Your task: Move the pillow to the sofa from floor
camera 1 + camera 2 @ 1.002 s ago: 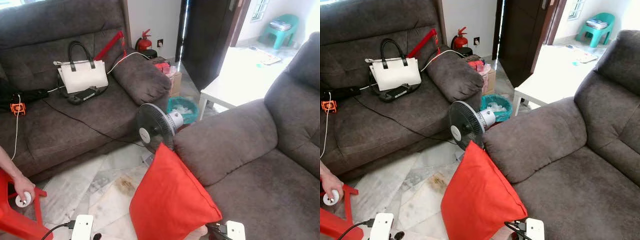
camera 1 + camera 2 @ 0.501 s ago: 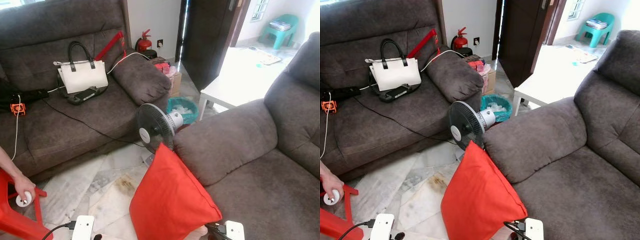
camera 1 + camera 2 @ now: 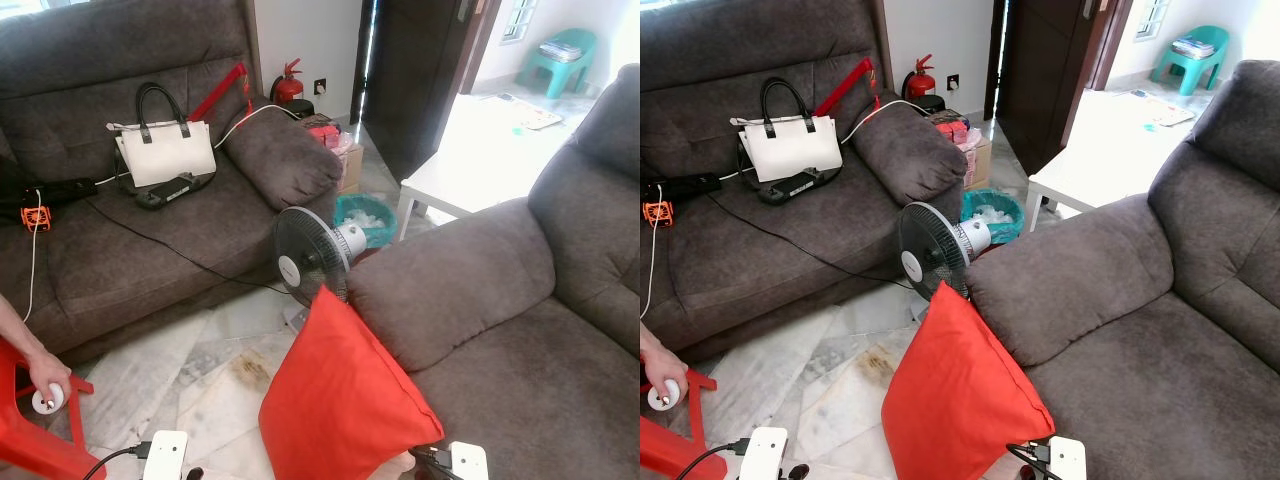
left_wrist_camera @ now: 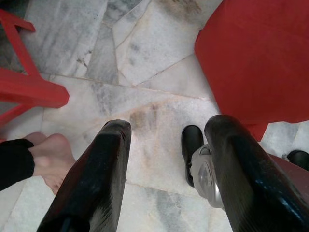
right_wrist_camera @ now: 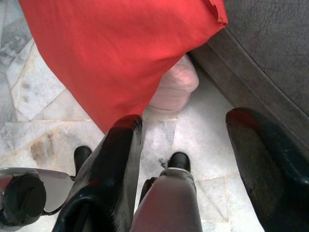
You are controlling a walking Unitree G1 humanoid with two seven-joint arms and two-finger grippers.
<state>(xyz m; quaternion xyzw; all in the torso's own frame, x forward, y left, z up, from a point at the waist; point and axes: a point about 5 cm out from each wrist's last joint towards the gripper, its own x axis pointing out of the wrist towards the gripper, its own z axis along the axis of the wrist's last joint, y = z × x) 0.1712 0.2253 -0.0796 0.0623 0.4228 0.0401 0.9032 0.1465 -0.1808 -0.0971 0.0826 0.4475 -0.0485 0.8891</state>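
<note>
Leaning on the sofa (image 3: 470, 290), pillow (image 3: 340, 400) seemingly unmoved; left pincer (image 4: 166, 145), right pincer (image 5: 186, 140) — both agape, empty.

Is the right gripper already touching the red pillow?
Apart. In the right wrist view, the right gripper hangs open above the floor, and the red pillow lies beyond its fingers, with nothing between them.

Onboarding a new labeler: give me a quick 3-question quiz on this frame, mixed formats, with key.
1. True or false: the red pillow already lies on the seat of the sofa.
2. Multiple choice: what stands just behind the pillow? A) fan B) handbag C) white table
3. Fill in: the left gripper and right gripper are both ____.

Key: 1 false, it leans against the sofa from the floor; 2 A; 3 open.
</note>
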